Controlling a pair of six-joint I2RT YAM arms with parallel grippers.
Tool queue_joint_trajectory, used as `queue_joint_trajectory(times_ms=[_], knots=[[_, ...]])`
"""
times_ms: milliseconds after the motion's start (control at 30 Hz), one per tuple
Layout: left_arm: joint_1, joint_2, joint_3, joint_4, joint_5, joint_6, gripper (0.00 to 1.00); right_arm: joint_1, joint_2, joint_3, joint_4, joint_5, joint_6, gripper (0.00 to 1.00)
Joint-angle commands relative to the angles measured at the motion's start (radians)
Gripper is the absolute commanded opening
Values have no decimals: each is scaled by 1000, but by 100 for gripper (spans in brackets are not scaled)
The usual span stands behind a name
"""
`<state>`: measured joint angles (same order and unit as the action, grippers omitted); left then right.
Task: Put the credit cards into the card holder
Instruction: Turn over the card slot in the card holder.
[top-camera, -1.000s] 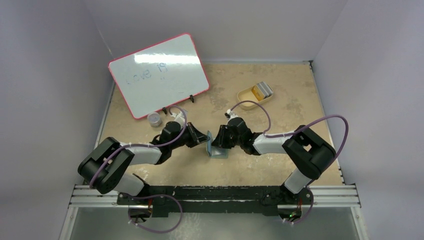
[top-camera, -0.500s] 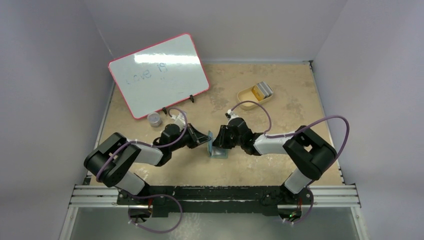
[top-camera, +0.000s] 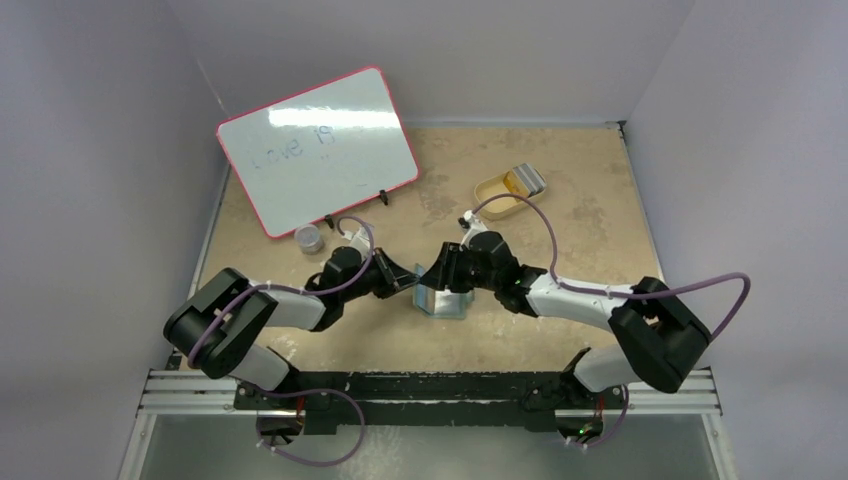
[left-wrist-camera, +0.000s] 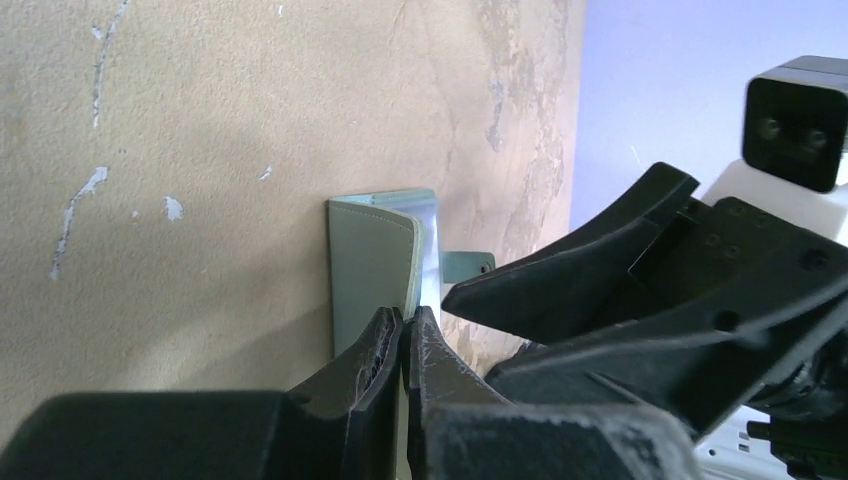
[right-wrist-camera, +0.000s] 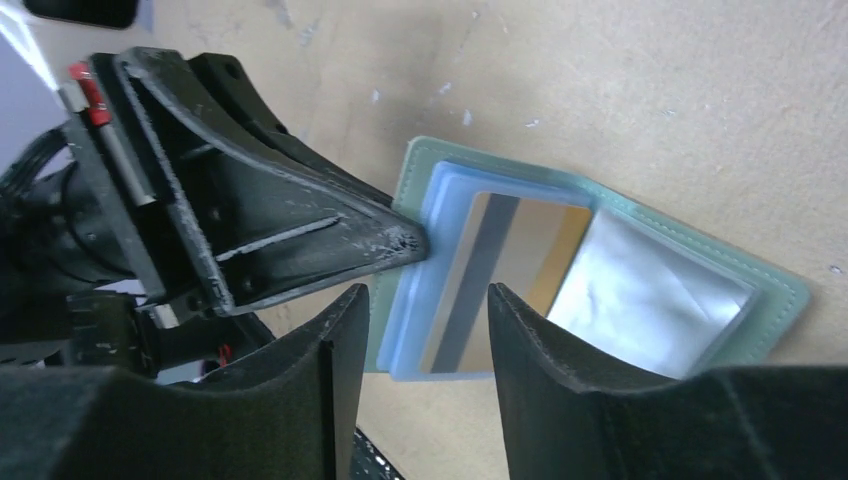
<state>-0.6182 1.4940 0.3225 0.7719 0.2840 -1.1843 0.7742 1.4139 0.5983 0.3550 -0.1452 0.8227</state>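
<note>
1. Card holder (top-camera: 441, 300), seen from above, lies open on the worktop (top-camera: 560, 160) right beneath both grippers, which nearly meet tip to tip over it. The left gripper (top-camera: 403, 281) comes at it from its own side. The right gripper (top-camera: 443, 277) hangs just over the pockets and is the nearer of the two to them. Both arms reach low and long, with the wrists tipped down. Well behind the right gripper, a tan tray (top-camera: 492, 187) has more credit cards (top-camera: 524, 181) in it.
2. From the left wrist, the left gripper (left-wrist-camera: 405, 345) is pinched tight on the near edge of the card holder (left-wrist-camera: 375, 270). The grey-green cover stretches straight ahead of its fingertips. I judge it is pinning the wallet open. The right gripper looms just to one side.
3. From the right wrist, the right gripper (right-wrist-camera: 428, 300) has its jaws apart with nothing between them. A gold card (right-wrist-camera: 510, 265) with a grey stripe sits just ahead of the fingertips in the light blue pocket. Its stripe runs roughly in line with the gripper's reach. To my eye that card is seated, so the next one calls for a reach back to the tray.
</note>
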Motion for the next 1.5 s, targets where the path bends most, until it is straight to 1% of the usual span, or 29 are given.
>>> queue_joint_trajectory(times_ms=[0, 100, 267, 367, 433, 567, 633, 700, 767, 933, 1067, 1200, 1267, 1467], knots=[[-8, -46, 41, -68, -14, 43, 0, 7, -7, 8, 60, -32, 26, 53], [-10, -60, 58, -121, -27, 62, 0, 6, 26, 28, 58, -34, 27, 57], [-11, -95, 68, -153, -30, 55, 0, 8, 50, 11, 58, -25, 38, 61], [-11, -146, 101, -263, -51, 78, 0, 8, 60, -10, 93, -38, 44, 62], [-11, -180, 132, -357, -73, 109, 0, 7, 69, -21, 119, -43, 47, 57], [-17, -201, 214, -583, -144, 190, 0, 7, 57, -41, 104, -11, 48, 40], [-24, -207, 225, -629, -170, 210, 0, 7, 54, -40, 66, 32, 43, 33], [-26, -202, 224, -621, -163, 210, 0, 7, 75, -32, 44, 44, 33, 28], [-29, -188, 223, -589, -139, 203, 0, 7, 117, -19, 55, 53, 25, 24], [-32, -160, 171, -398, -54, 141, 0, 7, 242, -1, 115, 21, 20, 19], [-32, -141, 118, -247, -7, 85, 0, 7, 277, -18, 148, 8, 27, 18], [-32, -117, 86, -143, 14, 46, 0, 7, 281, -19, 149, 1, 26, 18], [-31, -104, 77, -115, 17, 35, 0, 7, 281, -16, 143, 0, 23, 18], [-31, -81, 74, -107, 11, 43, 0, 7, 275, -20, 141, -1, 21, 18]])
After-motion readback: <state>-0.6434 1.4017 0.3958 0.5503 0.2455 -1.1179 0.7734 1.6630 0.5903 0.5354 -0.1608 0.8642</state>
